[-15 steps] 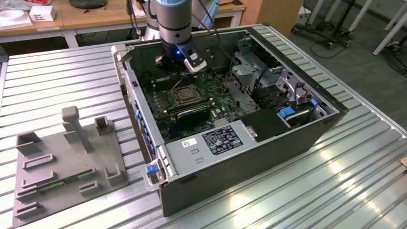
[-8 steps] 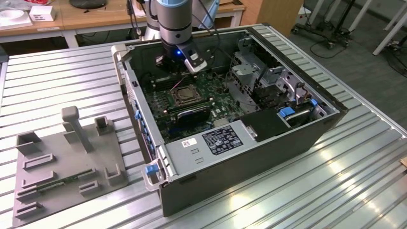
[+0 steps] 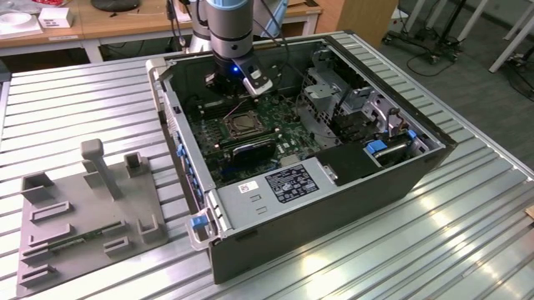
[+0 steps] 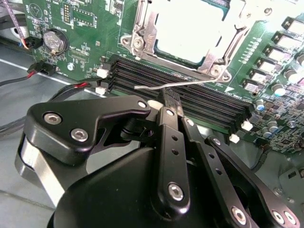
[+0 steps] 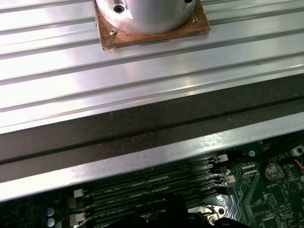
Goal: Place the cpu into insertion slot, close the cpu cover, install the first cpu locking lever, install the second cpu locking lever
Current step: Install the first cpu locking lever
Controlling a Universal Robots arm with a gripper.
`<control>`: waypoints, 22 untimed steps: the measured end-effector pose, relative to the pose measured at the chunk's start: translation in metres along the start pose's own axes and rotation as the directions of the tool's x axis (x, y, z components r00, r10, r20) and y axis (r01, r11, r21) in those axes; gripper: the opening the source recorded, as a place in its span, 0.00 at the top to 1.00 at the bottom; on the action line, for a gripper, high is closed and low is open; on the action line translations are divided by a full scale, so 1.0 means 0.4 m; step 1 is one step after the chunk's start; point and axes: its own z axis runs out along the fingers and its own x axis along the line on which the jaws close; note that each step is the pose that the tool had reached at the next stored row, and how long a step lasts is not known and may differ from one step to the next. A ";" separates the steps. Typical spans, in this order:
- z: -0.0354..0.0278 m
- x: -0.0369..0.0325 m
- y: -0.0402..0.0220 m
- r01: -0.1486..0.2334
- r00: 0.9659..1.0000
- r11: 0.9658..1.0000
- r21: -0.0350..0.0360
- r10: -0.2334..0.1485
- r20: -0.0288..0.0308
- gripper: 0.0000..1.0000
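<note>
The black fingers (image 4: 170, 128) sit nearest in the second wrist view. They are drawn together to a narrow tip, and nothing is clearly clamped between them. That tip meets the thin silver lever (image 4: 190, 83), which stands free above the memory slots (image 4: 209, 102). Beyond it the cpu (image 4: 190, 28) lies seated with the cover (image 4: 138, 26) folded over it. In the exterior view the arm hangs at twelve o'clock from the slot (image 3: 242, 122), inside the case (image 3: 334, 187). Seating this lever well probably calls for steady pressure near its free end, kept off the white clips (image 4: 101, 72).
</note>
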 end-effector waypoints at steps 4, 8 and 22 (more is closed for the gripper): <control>0.002 0.000 0.000 0.000 1.000 1.000 0.000 0.000 0.000 0.89; 0.006 0.000 -0.002 -0.001 1.000 1.000 0.000 0.001 0.000 0.89; 0.017 -0.004 -0.003 -0.004 1.000 1.000 0.003 0.004 0.002 0.89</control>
